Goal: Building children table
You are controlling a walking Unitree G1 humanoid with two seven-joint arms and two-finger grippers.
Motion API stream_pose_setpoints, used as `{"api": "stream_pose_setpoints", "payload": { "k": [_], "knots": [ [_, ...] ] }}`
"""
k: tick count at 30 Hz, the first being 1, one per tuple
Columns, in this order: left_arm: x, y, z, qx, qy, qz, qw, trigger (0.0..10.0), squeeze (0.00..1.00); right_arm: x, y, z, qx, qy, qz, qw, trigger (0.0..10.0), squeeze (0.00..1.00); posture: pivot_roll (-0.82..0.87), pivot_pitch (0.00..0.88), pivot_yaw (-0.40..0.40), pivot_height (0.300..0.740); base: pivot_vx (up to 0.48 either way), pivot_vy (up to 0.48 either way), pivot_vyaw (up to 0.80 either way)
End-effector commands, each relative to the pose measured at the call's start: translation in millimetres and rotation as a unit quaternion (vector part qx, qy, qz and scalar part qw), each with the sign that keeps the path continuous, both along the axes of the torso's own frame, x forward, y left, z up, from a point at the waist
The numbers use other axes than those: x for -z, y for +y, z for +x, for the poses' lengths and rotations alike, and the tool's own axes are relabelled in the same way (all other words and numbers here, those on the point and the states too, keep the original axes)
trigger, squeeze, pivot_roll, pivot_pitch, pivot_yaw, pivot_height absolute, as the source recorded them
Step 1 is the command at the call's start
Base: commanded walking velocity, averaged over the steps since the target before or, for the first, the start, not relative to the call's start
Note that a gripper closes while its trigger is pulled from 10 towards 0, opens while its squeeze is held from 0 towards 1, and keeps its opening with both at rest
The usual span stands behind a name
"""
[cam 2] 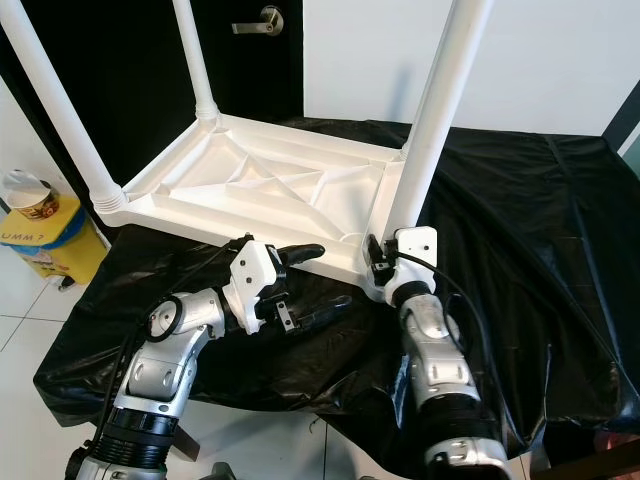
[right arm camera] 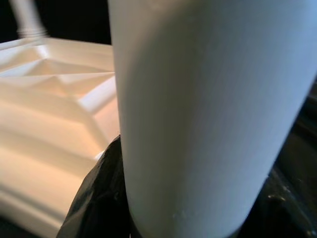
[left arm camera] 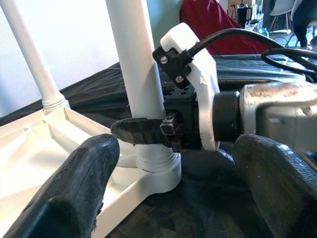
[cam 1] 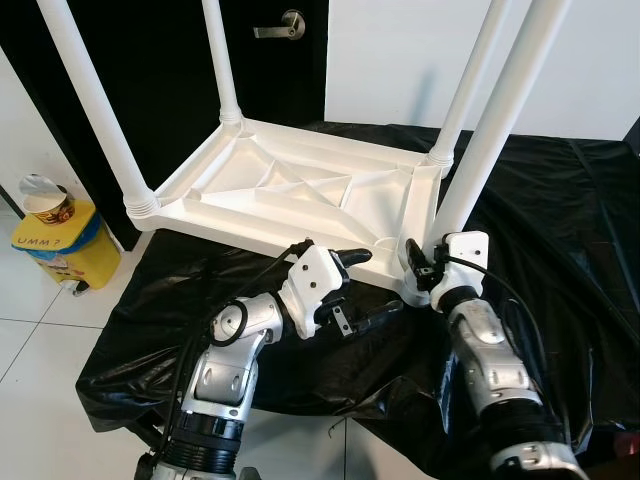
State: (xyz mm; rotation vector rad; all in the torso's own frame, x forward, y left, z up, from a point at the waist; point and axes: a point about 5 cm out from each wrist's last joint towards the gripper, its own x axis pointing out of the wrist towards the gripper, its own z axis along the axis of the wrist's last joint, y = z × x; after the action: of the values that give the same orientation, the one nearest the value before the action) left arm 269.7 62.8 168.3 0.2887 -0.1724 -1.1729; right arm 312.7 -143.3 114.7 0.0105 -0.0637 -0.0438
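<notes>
Your left gripper (cam 1: 352, 285) sits low at the near edge of the upturned white table (cam 1: 290, 190), with its two black fingers spread apart and nothing between them: one finger (cam 1: 355, 257) lies along the table's near rim, the other hangs lower over the black plastic sheet (cam 1: 560, 230). Whether the upper finger actually touches the rim you cannot tell.

Going from your left across the scene, you have a yellow bin (cam 1: 62, 240) with a paper cup on top standing on the white tiled floor (cam 1: 40, 350), beside a black door (cam 1: 170, 90) with a metal lever handle (cam 1: 280, 28). The black plastic sheet drapes over a low surface and hangs down to the tiles. The table lies on that sheet, top down, with its ribbed underside facing up and its four white legs rising from the corner sockets. A white wall stands behind it.

At the table's near right corner, the near right leg (cam 1: 490, 130) stands upright in its socket. Your right gripper (left arm camera: 143, 134) is clenched on this leg just above the threaded collar, one black finger wrapped across the front of it in the left wrist view. In the right wrist view the leg (right arm camera: 208, 114) stands right up against the camera, with the ribbed underside beside it. The left gripper is just beside that same corner, to its left.
</notes>
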Motion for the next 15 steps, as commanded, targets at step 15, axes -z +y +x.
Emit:
{"api": "stream_pose_setpoints", "payload": {
  "k": [15],
  "knots": [
    [-2.4, 6.1, 9.9, -0.094, -0.006, -0.023, 0.995, 10.0, 0.0, 12.3, 11.6, -12.7, 0.038, 0.04, -0.006, 0.998, 10.0, 0.0, 0.01, 0.03, -0.032, 0.74, 0.0, 0.0, 0.0]
  ]
}}
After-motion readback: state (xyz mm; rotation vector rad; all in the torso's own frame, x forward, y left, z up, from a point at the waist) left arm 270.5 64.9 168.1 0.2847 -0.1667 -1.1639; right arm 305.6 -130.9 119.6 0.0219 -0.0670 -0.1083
